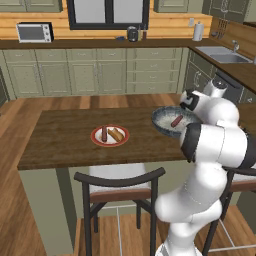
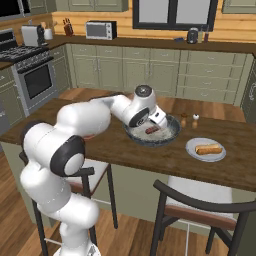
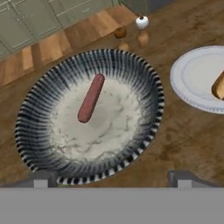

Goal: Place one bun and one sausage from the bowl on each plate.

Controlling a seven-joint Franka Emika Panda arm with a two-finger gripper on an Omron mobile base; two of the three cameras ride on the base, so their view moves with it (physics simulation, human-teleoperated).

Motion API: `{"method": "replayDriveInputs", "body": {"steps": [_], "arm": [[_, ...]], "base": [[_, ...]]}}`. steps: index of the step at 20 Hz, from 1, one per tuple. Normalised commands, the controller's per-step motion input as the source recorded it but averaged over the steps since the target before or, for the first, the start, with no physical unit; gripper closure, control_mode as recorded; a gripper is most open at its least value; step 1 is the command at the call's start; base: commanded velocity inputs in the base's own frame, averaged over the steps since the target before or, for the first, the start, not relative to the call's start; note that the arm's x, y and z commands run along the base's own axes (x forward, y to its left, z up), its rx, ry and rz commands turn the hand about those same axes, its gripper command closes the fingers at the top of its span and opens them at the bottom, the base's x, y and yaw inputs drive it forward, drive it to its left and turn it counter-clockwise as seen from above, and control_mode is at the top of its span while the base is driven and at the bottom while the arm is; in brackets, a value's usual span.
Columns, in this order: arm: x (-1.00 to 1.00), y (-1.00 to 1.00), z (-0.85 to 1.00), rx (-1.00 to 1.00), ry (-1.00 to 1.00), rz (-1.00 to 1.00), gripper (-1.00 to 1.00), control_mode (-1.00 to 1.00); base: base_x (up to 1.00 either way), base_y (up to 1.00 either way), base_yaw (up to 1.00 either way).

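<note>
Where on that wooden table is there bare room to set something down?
Bare wood runs between the red-rimmed plate and the bowl, and left of that plate. It is crowded from the bowl to the grey plate, with the shakers behind.

Non-task items, wooden island worktop (image 1: pixel 65 140): two small shakers, one brown (image 3: pixel 120 32), one white (image 3: pixel 141 22), stand side by side near its far edge.

Two dark-framed chairs (image 1: pixel 119 192) sit tucked under the near edge.

Rear counter: microwave (image 1: pixel 34 32) toward one end, dark kettle (image 1: pixel 132 33) under the window (image 1: pixel 107 12), paper towel roll (image 1: pixel 198 31) toward the corner. Sink (image 1: pixel 222 54) set in the side counter.

Stove (image 2: pixel 25 70) with oven door; toaster (image 2: pixel 31 35) and knife block (image 2: pixel 66 26) on the counter beside it.
</note>
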Motion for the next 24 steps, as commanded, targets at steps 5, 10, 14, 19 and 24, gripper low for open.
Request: {"method": "replayDriveInputs", "body": {"steps": [5,10,14,19,24], "arm": [[0.90,0.76,-0.99,0.26,0.22,0.15,-1.00,-1.00],[0.39,-0.05,-0.05,0.03,0.17,0.02,-1.00,-1.00],[0.46,-0.64,0.24,0.10,0.17,-0.03,-1.00,-1.00],[0.70,-0.01,-0.54,-0.06,0.05,0.00,-1.00,-1.00],[0.52,-0.02,-0.80,-0.11,0.06,0.00,-1.00,-1.00]], "base": [[0.00,0.00,0.00],[0.00,0.00,0.00],[0.00,0.00,0.00],[0.00,0.00,0.00],[0.00,0.00,0.00]]}}
